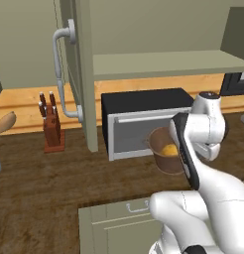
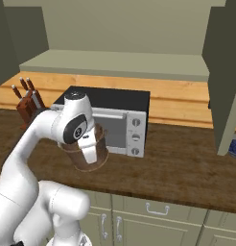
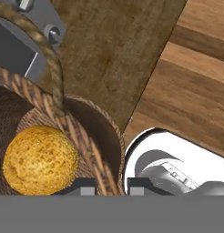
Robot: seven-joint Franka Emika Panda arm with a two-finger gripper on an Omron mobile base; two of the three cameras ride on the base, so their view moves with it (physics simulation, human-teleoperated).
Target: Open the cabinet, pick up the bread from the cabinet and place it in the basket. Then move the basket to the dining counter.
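The round brown basket point(image 1: 161, 154) stands on the dark worktop just in front of the toaster oven. The golden bread point(image 1: 168, 149) lies inside it, a round orange lump point(image 3: 41, 159) on the woven bottom. My gripper point(image 3: 111, 189) reaches down at the basket's near wall, and its two fingers are shut on the woven rim point(image 3: 93, 150), one inside and one outside. From the right, the hand covers part of the basket point(image 2: 100, 156). The cabinet stands open above, its left door point(image 1: 82, 74) and right door point(image 2: 225, 77) swung out over a bare shelf point(image 1: 163, 64). The dining counter is out of view.
The black toaster oven point(image 1: 139, 124) sits directly behind the basket. A knife block point(image 1: 52, 126) stands to the left on the worktop and a wooden spoon point(image 1: 5, 124) stands in a holder at the far left. Drawer fronts point(image 2: 153, 216) run below the worktop's front edge.
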